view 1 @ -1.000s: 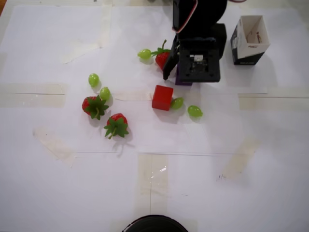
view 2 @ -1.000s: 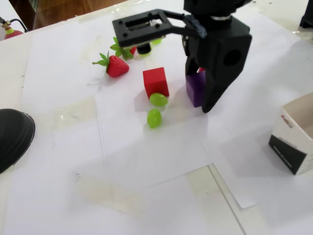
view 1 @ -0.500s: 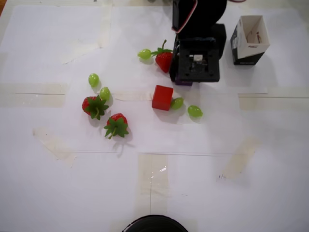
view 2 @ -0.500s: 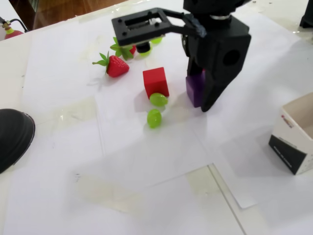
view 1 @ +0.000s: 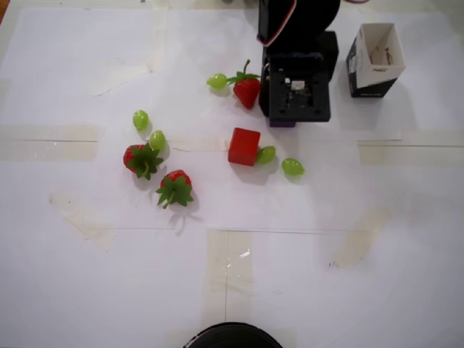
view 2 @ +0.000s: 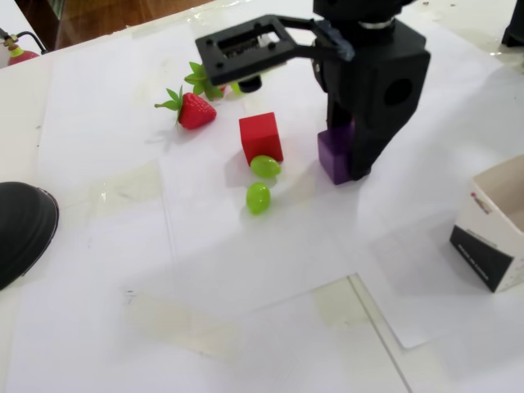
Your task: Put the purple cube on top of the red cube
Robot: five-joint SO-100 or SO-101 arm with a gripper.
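Box (view 1: 375,59) print too small to read | three strawberries, five green grapes, one red cube (view 1: 243,146), one purple cube (view 2: 336,153) | purple: dark, matte, on the counter (view 1: 87,275) under the arm, apart from red | fingers (view 2: 350,155) down at purple; cannot tell if gripping.

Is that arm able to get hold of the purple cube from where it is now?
Probably yes. In the fixed view the gripper stands right at the purple cube with nothing between them; the red cube and grapes sit off to one side.
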